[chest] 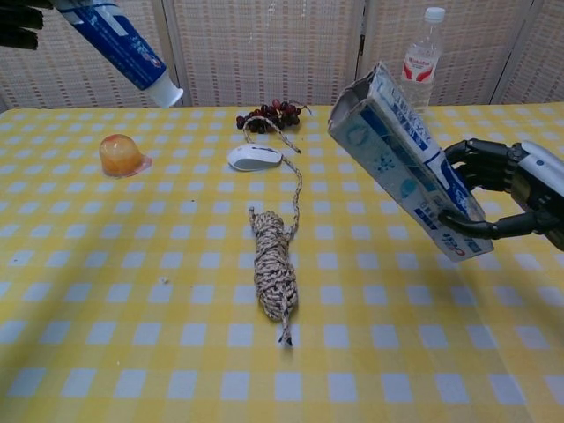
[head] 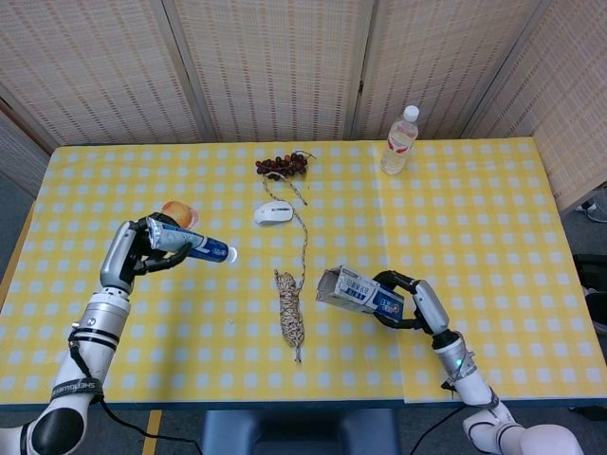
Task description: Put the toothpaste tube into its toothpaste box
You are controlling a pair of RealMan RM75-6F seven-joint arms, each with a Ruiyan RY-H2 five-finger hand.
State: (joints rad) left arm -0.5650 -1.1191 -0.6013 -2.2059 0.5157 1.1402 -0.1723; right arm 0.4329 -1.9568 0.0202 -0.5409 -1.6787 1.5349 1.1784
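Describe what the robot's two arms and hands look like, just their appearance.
Both arms are silver-grey and white segmented tubes with black joint rings. The left hand and right hand have black fingers and silver-grey backs. A green light shows on the right wrist, and a black cable trails from the left arm.

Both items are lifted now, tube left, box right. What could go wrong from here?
1. Alignment: the toothpaste tube in the left hand and the toothpaste box in the right hand are still far apart; the cap could catch the box's open rim.
2. Grip: the right hand holds the box only near its closed end, so a push from the tube may tilt or slide it.
3. The rope bundle lies below the meeting zone; a dropped item could land on it.
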